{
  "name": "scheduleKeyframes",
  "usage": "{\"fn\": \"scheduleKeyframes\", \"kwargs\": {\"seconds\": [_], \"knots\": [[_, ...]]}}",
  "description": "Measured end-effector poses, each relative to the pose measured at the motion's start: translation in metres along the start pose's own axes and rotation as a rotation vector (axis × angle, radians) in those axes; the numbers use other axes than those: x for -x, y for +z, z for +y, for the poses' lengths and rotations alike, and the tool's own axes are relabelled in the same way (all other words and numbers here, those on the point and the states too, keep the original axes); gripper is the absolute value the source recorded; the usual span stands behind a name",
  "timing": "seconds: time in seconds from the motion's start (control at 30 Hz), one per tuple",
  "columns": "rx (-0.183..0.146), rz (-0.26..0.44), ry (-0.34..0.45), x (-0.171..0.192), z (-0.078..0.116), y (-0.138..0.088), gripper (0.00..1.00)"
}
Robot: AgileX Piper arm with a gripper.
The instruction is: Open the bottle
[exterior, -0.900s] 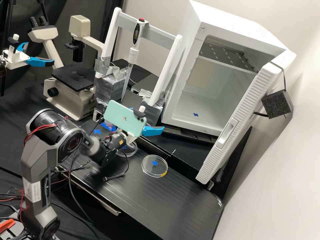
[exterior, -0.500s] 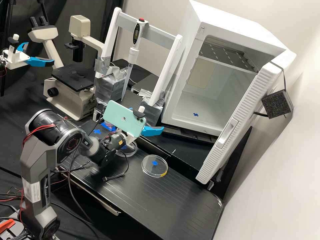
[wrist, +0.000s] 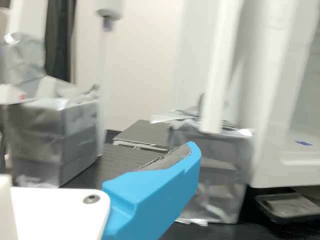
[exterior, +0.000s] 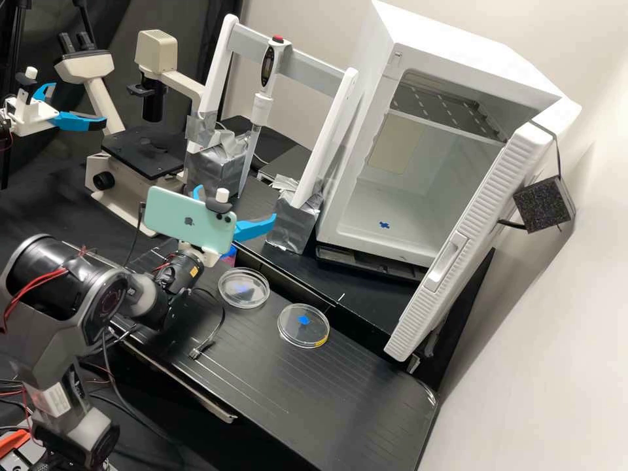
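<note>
1. Black bench beside an open white cabinet (exterior: 471,55). Well apart from the cabinet, above the bench, is the arm's white gripper (exterior: 236,203). Its two blue fingers are spread apart; I see nothing pinched between them. A pale green phone (exterior: 186,219) rides on the gripper's mount.

2. The bottle: I cannot identify it with confidence. A small blue-and-pink item (exterior: 228,256), mostly hidden behind the gripper mount and apart from the cabinet, might be it. Its shape, and whether it wears a cap, I cannot tell.

3. In front of the cabinet lie two round clear dishes: a nearer dish (exterior: 303,330) and a farther dish (exterior: 244,291), side by side.

4. My judgement: opening is yet to begin, and the gripper must first line up with a cap.

5. Possible collision: beside the cabinet stands a silver-taped block (exterior: 288,226) at the foot of a white frame (exterior: 327,131). If the arm swings wide toward the cabinet, a spread finger could knock the block and jolt the upright pipette (exterior: 263,101).

6. Possible snag: a loose cable (exterior: 219,327) dangles from the wrist; going low in front of the cabinet, it could drag a dish.

7. Possible slip: with the bottle unsteadied, twisting may spin or tip the whole body.
</note>
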Motion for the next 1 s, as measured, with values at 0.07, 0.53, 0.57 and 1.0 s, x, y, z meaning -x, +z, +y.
{"fn": "scheduleKeyframes", "kwargs": {"seconds": [0.07,0.53,0.57,1.0], "knots": [[0.002,-0.01,-0.017,-0.001,-0.006,0.001,1.0],[0.001,-0.103,-0.061,0.0,-0.021,0.022,1.0],[0.001,-0.108,-0.061,0.001,-0.021,0.023,1.0],[-0.015,-0.087,-0.042,0.005,-0.019,0.025,0.0]]}}
